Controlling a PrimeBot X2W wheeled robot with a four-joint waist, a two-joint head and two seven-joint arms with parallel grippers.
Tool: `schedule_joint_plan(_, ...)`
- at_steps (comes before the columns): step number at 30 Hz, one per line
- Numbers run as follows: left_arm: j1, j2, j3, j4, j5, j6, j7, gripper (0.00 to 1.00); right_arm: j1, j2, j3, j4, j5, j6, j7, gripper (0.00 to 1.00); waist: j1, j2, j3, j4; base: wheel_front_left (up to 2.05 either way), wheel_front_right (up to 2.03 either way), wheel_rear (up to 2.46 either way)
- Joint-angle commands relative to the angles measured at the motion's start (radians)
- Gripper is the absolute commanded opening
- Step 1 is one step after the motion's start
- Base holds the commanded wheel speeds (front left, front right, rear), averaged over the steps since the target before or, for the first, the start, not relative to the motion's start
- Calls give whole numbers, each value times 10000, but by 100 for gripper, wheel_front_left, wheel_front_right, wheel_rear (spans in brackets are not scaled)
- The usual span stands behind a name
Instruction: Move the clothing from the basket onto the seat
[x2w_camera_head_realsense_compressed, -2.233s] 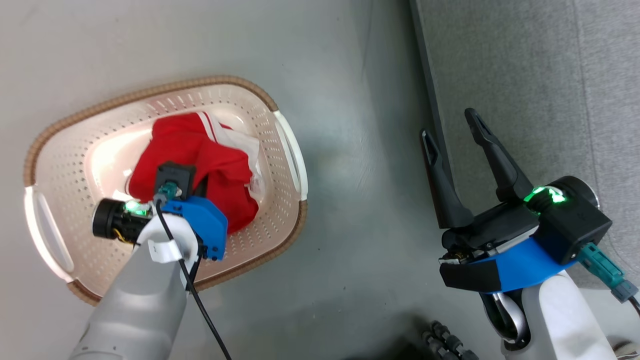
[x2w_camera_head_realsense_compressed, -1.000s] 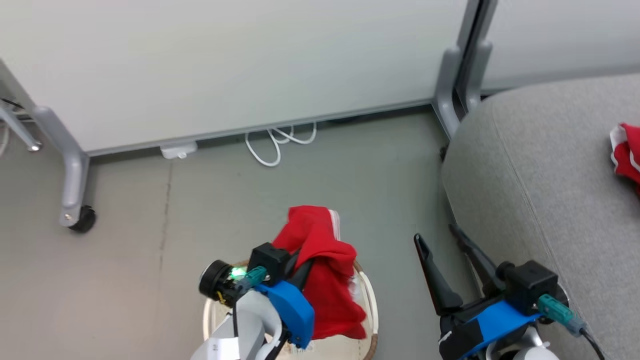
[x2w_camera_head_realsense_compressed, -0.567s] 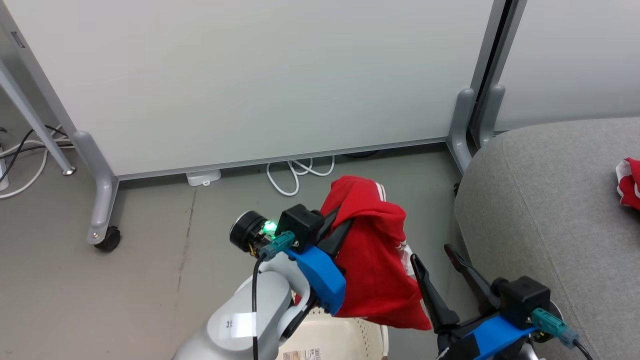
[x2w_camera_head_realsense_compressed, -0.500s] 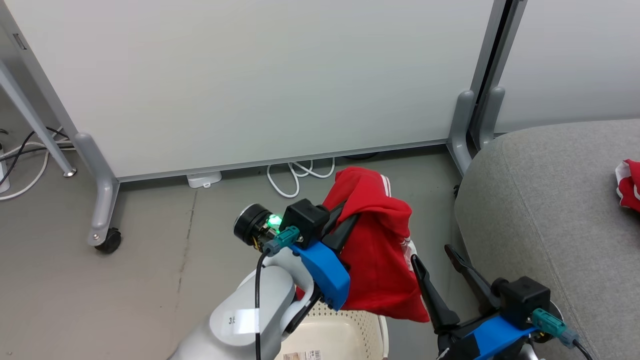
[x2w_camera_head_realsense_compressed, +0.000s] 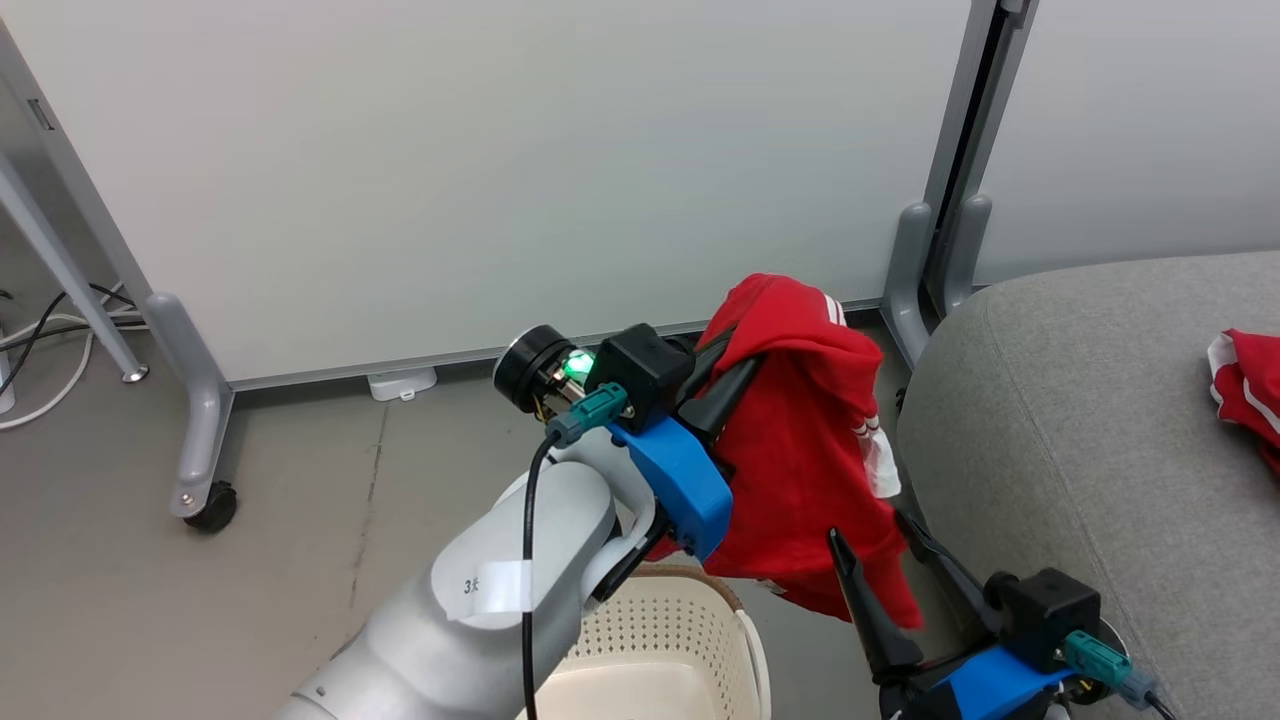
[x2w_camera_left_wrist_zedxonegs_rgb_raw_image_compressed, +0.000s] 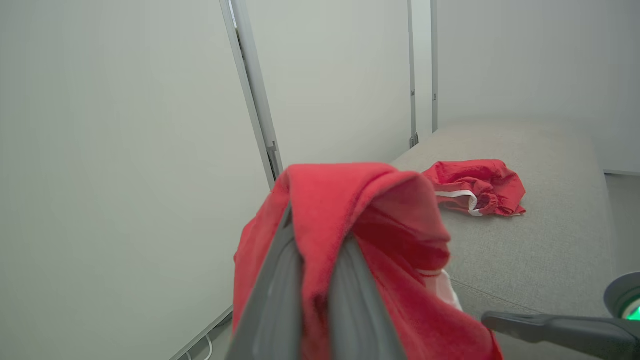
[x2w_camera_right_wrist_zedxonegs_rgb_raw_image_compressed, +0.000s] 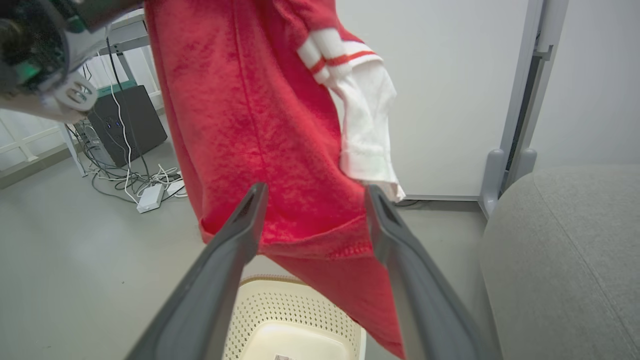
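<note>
My left tool is clamped narrow on one striped red garment, which hangs just beside the seat and not yet over it. My right tool stands wide, holding nothing. A second red garment lies on the seat. One basket stands beside the seat. By my judgement, one of two is delivered.

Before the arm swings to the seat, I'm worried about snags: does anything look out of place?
Nothing spilled or damaged. One oddity: the red garment, pinched in the left gripper, hangs bunched, its hem dangling close to the open right gripper's fingers; contact cannot be told.
</note>
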Motion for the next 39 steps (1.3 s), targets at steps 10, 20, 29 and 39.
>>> schedule_joint_plan(10, -223, -1, -216, 68, -236, -20, -30, 0, 92, -11, -21, -93, -13, 5, 68, 100, 0, -1, -31, -140, 0, 0, 0)
schedule_joint_plan(20, -152, -1, -357, 147, -318, -20, -30, 0, -464, -11, -244, 42, -81, 5, 88, 100, 0, -1, 76, -159, 0, 0, 0)
schedule_joint_plan(29, -139, -1, -422, 144, -346, -20, -32, 0, -1225, -11, -312, 421, -190, 5, 120, 100, 0, -1, 177, -144, 0, 0, 0)
schedule_joint_plan(39, -133, -3, -593, 117, -443, -20, -30, 0, -2300, -11, -194, 1366, -110, 5, 85, 100, 0, -1, 296, -145, 0, 0, 0)
